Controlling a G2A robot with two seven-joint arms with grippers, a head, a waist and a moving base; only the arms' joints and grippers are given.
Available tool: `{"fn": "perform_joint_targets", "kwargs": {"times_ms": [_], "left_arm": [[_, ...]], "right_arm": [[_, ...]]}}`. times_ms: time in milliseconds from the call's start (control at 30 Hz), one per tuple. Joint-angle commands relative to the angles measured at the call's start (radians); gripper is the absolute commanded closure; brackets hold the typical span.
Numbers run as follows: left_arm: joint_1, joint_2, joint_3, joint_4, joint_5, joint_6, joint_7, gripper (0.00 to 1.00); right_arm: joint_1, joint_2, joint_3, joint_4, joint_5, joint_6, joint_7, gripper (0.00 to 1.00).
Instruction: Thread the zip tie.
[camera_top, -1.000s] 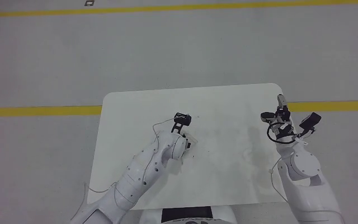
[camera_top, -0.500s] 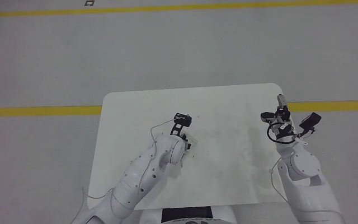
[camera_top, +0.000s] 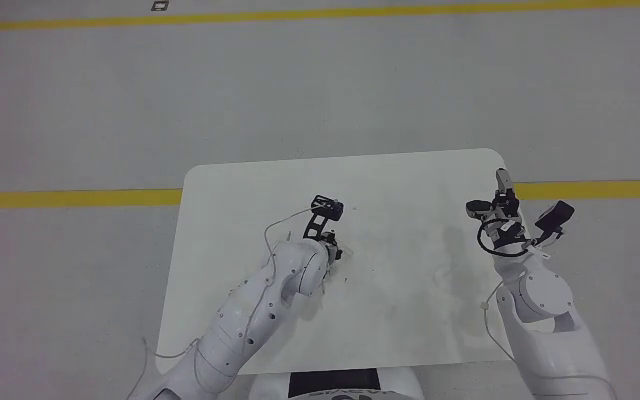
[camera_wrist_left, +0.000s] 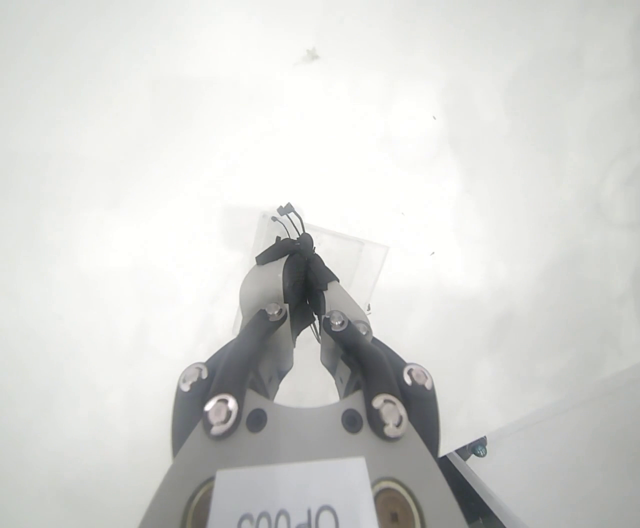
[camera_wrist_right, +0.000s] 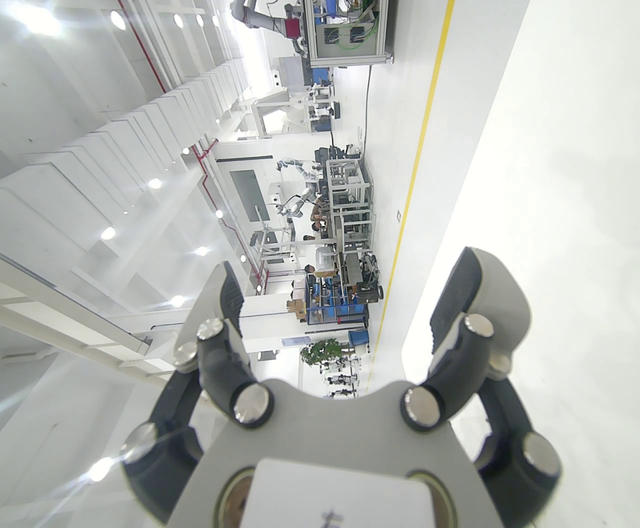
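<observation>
Clear flat plastic piece (camera_wrist_left: 367, 260) lies on the bench (camera_top: 400, 180); can't tell if it is a tray or a plain sheet. Bench is white with a small speck (camera_wrist_left: 310, 55) and stands on a pale floor with yellow lines (camera_top: 300, 14). Right wrist view looks into a hall with machine racks (camera_wrist_right: 345, 200).

Left gripper (camera_wrist_left: 300, 265) is over the middle-left of the bench. Its fingers (camera_wrist_left: 255, 295) are pinched together on the black zip tie (camera_wrist_left: 290, 220). The thin ends poke out past the fingertips, above the plastic piece.

Right gripper (camera_wrist_right: 347, 272) is at the bench's right edge, fingers (camera_wrist_right: 480, 285) spread wide and holding nothing, well apart from the zip tie.
</observation>
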Motion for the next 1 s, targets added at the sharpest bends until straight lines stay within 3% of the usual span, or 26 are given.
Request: {"fn": "perform_joint_targets", "kwargs": {"times_ms": [0,233,267,333,567,800,967], "left_arm": [[-0.011,-0.002,0.004,0.022,-0.011,0.000,0.005,1.00],[-0.045,-0.010,0.017,0.076,-0.041,0.004,0.002,1.00],[-0.049,-0.010,0.019,0.081,-0.044,0.007,0.000,0.97],[-0.053,-0.011,0.021,0.087,-0.046,0.009,-0.003,0.80],[-0.060,-0.012,0.025,0.104,-0.059,0.013,-0.002,0.73],[-0.062,-0.011,0.028,0.104,-0.065,0.014,-0.002,0.75],[-0.051,-0.008,0.033,0.079,-0.060,0.014,-0.002,0.77]], "right_arm": [[0.000,0.000,0.000,0.000,0.000,0.000,0.000,0.00],[0.000,0.000,0.000,0.000,0.000,0.000,0.000,0.00],[0.000,0.000,0.000,0.000,0.000,0.000,0.000,0.00],[0.000,0.000,0.000,0.000,0.000,0.000,0.000,0.00],[0.000,0.000,0.000,0.000,0.000,0.000,0.000,0.00],[0.000,0.000,0.000,0.000,0.000,0.000,0.000,0.00],[0.000,0.000,0.000,0.000,0.000,0.000,0.000,0.00]]}}
